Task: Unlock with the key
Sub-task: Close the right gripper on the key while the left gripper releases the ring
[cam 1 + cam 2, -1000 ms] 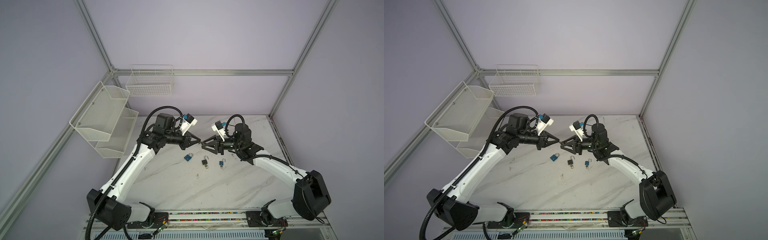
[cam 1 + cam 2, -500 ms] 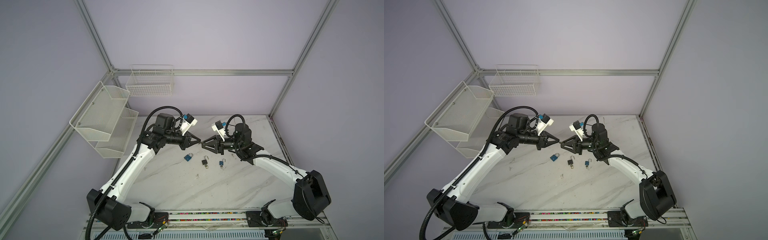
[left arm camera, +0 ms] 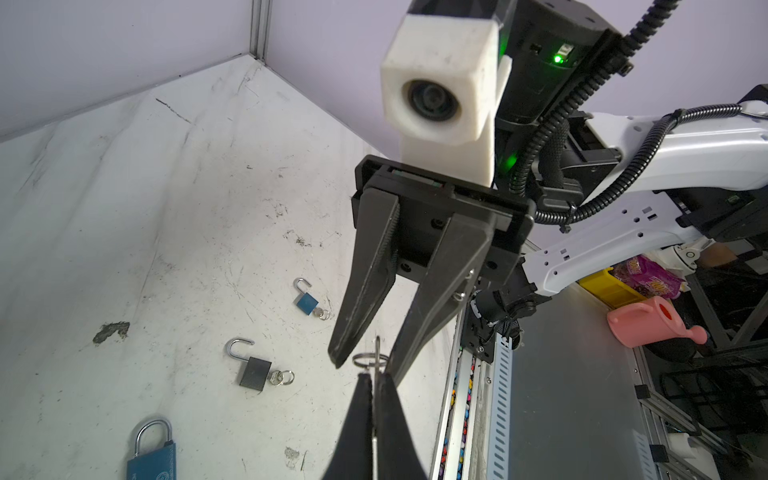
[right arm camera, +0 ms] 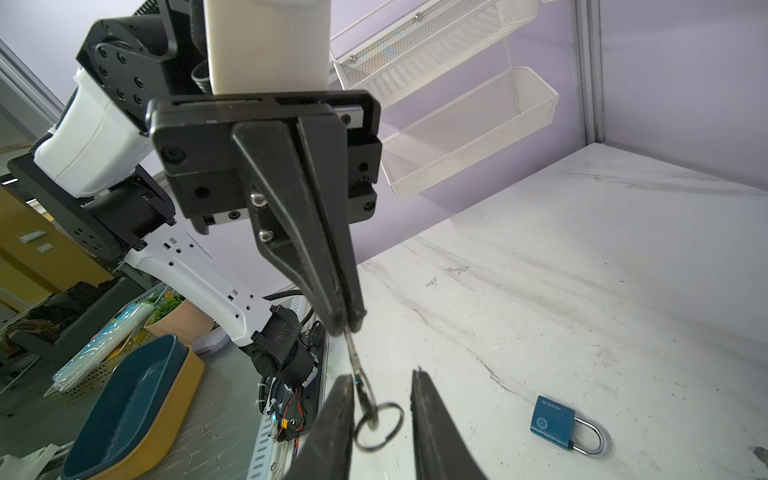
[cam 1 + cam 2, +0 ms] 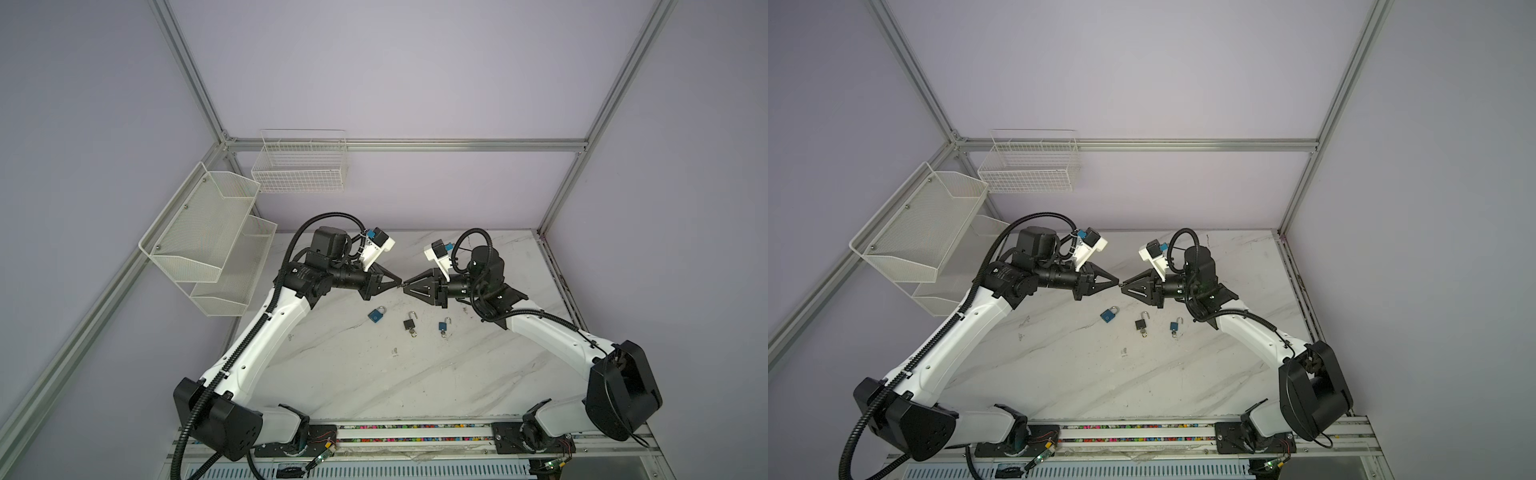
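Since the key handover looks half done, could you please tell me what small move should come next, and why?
Probably the right hand should close on the key. Its jaws stand apart on either side of the key's head end, while the left hand is shut on the blade alone, so the key cannot yet be passed across.

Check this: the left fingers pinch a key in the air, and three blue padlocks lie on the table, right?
No. Only two are blue: the big blue padlock and the small blue padlock. The middle padlock is black, as the left wrist view shows. The left fingers do pinch a key above the table.
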